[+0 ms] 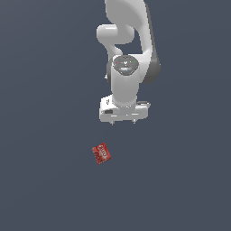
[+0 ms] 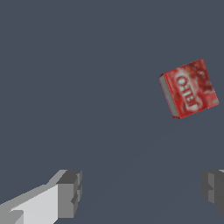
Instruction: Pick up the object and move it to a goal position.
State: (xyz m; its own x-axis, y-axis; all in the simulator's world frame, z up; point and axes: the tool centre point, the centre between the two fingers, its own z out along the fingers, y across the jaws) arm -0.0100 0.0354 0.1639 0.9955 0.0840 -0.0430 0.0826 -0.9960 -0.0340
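The object (image 1: 102,153) is a small red box with white print on top, lying flat on the dark grey floor, turned at an angle. In the wrist view the object (image 2: 189,89) shows its top face and one grey side. My gripper (image 1: 123,122) hangs on the white arm above the floor, apart from the box, which lies toward the exterior view's left and nearer the camera. My gripper (image 2: 141,192) is open, with only bare floor between its two grey fingertips (image 2: 70,194).
The white arm (image 1: 128,54) rises from the gripper to the top of the exterior view. A plain dark grey floor (image 1: 45,180) spreads all around.
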